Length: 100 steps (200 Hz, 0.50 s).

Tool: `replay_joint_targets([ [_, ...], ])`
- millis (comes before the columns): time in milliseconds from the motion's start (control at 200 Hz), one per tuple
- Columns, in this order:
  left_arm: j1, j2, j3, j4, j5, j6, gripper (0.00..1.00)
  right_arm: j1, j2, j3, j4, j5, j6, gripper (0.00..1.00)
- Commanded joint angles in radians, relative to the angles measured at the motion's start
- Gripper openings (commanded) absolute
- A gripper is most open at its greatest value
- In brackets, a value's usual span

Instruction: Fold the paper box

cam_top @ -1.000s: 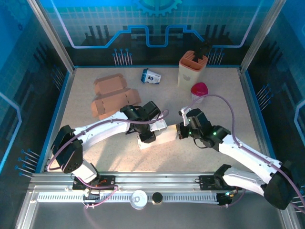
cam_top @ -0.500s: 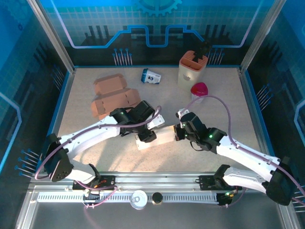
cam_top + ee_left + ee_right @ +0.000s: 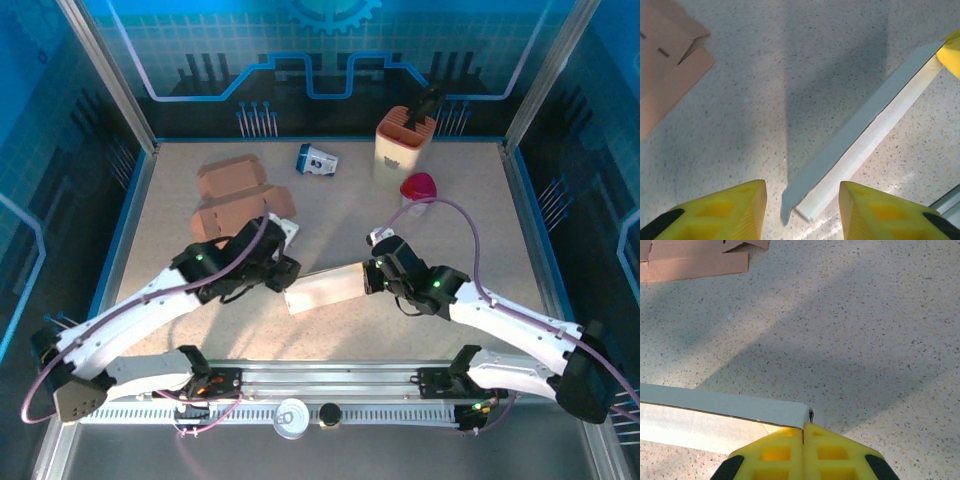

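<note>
We see a brightly lit table [image 3: 340, 215] crossed by soft, broad shadows, pale glare near its front edge, and sharp focus.

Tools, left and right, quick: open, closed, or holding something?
Left tool: open, holding nothing.
Right tool: closed on an edge of the white paper box.

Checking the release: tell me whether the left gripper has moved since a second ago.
Yes. The left gripper has pulled back leftward off the white box, ending closer to the brown cardboard flats.
</note>
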Motion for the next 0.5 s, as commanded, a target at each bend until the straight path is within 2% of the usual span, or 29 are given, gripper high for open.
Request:
replay_joint_targets([
  [0,0.005,-0.017,-0.042,-0.073,-0.005,-0.125,0.43,0.017,0.013,0.025,-0.051,0.004,0.019,0.0],
  [160,0.004,0.053,-0.055,-0.084,-0.008,-0.124,0.36,0.017,0.015,0.031,-0.057,0.0,0.021,0.0],
  [380,0.006,0.076,-0.068,-0.061,-0.014,-0.121,0.34,0.017,0.012,0.034,-0.067,0.0,0.024,0.0],
  [495,0.005,0.081,-0.075,-0.058,-0.001,-0.118,0.28,0.016,0.007,0.037,-0.067,0.0,0.022,0.0],
])
